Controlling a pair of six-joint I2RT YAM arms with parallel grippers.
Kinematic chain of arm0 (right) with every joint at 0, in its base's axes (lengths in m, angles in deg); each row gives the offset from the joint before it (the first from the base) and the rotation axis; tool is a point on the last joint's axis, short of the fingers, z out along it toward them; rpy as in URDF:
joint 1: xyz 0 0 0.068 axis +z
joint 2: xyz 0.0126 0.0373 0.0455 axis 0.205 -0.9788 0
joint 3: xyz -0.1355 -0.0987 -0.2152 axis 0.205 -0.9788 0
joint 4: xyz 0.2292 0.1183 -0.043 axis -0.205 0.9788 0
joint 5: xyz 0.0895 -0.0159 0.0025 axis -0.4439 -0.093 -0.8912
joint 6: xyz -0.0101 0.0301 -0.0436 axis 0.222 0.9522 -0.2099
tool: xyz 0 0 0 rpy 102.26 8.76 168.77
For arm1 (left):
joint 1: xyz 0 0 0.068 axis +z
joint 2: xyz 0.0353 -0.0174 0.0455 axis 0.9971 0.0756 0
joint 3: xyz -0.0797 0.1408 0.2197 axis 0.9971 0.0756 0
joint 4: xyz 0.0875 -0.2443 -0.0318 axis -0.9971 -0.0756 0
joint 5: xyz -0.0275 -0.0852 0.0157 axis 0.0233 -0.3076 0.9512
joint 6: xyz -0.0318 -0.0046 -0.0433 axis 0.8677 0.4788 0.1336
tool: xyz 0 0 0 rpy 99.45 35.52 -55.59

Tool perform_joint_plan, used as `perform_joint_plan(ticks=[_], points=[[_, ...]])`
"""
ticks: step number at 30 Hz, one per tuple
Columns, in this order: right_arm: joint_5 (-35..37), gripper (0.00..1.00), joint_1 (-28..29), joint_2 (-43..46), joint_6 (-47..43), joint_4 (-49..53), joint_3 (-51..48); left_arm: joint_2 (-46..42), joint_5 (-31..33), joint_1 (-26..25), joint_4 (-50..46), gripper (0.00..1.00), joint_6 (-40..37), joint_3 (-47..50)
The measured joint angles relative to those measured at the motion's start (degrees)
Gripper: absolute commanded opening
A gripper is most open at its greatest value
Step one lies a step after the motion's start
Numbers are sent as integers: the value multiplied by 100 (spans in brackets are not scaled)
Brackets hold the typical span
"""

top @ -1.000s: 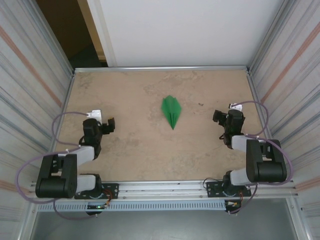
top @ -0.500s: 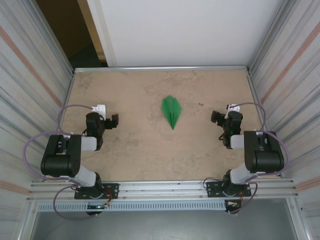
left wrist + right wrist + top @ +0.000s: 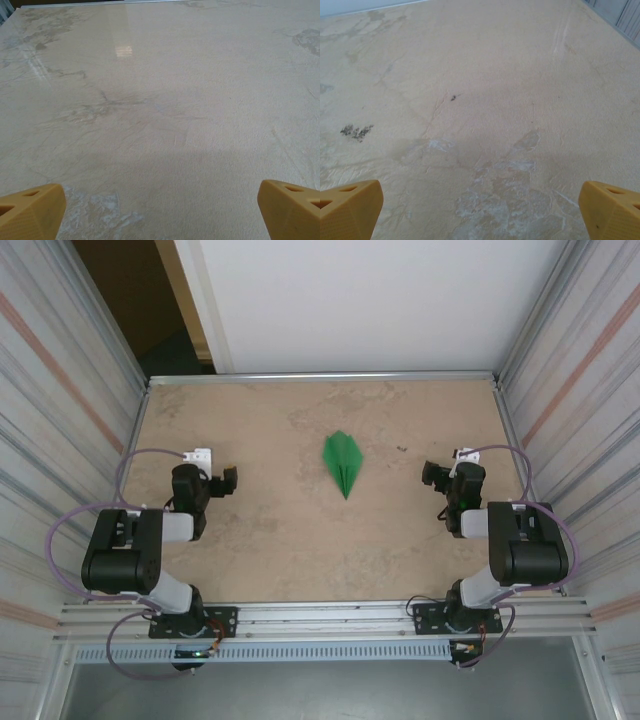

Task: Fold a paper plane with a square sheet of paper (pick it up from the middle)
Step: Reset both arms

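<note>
Paper plane [image 3: 342, 462] lies flat on the table [image 3: 260, 420], a slim green dart with a centre crease, its sharp tip pointing toward the near edge and its broader end toward the far wall. It sits roughly midway between the two arms and a little beyond them, touched by nothing. Judging from that finished shape, the folding looks complete.

The left tool [image 3: 228, 481] sits well to the left of the plane, its arm folded low over its base. The right tool [image 3: 433, 473] mirrors it on the other side, also well apart from the paper. Both tools are spread wide and hold nothing: in each wrist view the yellow fingertips [image 3: 35, 210] stand at the bottom corners of the picture with bare table between them (a mottled beige surface, scuffed pale in places).

The placing makes sense as a rest pose. With the arms tucked to either side, the plane is left in the open centre where the overhead camera sees it whole, and neither tool is near enough to brush or crumple the thin paper. If anything remains of the task, it is probably no more than parking the arms.
</note>
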Motion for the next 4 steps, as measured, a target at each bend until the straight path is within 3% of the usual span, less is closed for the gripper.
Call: perform_joint_plan(ticks=[4], points=[[0, 99, 0, 0, 0, 0, 4, 0, -2, 0, 0, 99, -22, -17]])
